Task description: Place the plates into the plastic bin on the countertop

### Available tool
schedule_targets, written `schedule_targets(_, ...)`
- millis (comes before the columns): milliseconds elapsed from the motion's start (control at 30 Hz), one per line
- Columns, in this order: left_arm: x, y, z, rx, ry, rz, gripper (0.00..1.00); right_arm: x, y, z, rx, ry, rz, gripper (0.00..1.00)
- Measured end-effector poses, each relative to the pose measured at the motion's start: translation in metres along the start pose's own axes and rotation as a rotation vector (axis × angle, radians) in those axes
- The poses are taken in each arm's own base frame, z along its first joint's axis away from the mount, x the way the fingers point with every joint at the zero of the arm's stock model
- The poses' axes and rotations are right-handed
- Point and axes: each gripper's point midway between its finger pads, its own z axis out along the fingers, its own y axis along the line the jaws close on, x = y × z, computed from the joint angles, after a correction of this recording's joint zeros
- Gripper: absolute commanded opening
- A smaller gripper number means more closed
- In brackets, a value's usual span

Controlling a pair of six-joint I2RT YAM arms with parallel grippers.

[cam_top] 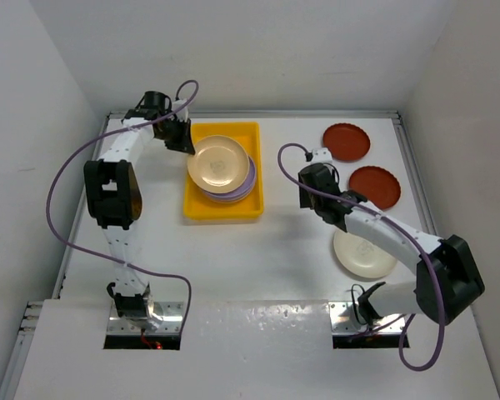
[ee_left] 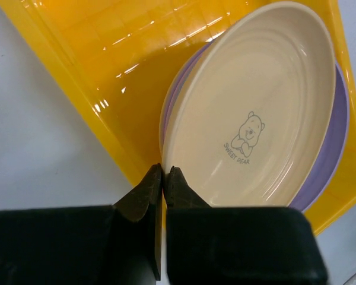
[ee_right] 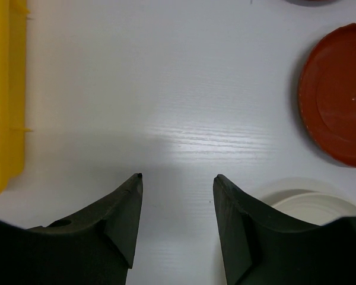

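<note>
The yellow plastic bin [cam_top: 225, 213] [ee_left: 77, 71] holds a stack of plates: a tan-yellow plate [cam_top: 219, 163] [ee_left: 255, 107] with a bear print lies tilted on top of lilac plates [cam_top: 249, 180] [ee_left: 335, 148]. My left gripper [cam_top: 186, 143] [ee_left: 165, 168] is at the bin's left side, shut on the tan-yellow plate's rim. Two dark red-brown plates [cam_top: 346, 142] [cam_top: 374, 185] [ee_right: 335, 110] and a cream plate [cam_top: 364, 254] [ee_right: 314, 205] lie on the countertop [cam_top: 292, 250] to the right. My right gripper [cam_top: 311, 193] [ee_right: 177, 176] hangs open over bare countertop between the bin and those plates, holding nothing.
White walls close in the countertop on the left, back and right. Metal rails run along its edges [cam_top: 404, 158]. The purple cables [cam_top: 67, 167] loop beside both arms.
</note>
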Motion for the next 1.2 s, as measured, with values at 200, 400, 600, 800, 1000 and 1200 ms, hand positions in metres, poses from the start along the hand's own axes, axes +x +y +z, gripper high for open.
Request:
schedule_targets(200, 0.005, -0.011, 0.016, -0.012, 0.024, 0.032, 0.17, 0.001, -0.011, 0.006, 0.019, 0.018, 0.099, 0.51)
schedule_targets(400, 0.014, -0.016, 0.026, -0.032, 0.055, 0.058, 0.23, 0.019, -0.046, 0.012, 0.112, 0.077, 0.285, 0.75)
schedule_targets(600, 0.022, -0.008, 0.029, -0.072, 0.08, 0.063, 0.45, 0.06, -0.117, -0.002, 0.313, 0.149, 0.579, 0.85)
schedule_targets(800, 0.022, -0.002, 0.028, -0.108, 0.085, 0.076, 0.53, 0.132, -0.2, -0.04, 0.597, 0.228, 0.855, 0.88)
schedule_targets(1000, 0.011, -0.005, 0.02, -0.121, 0.058, 0.089, 0.54, 0.188, -0.222, -0.062, 0.735, 0.333, 1.014, 0.88)
schedule_targets(1200, -0.018, -0.018, -0.003, -0.082, -0.028, 0.1, 0.54, 0.234, -0.219, -0.061, 0.782, 0.522, 1.049, 0.7)
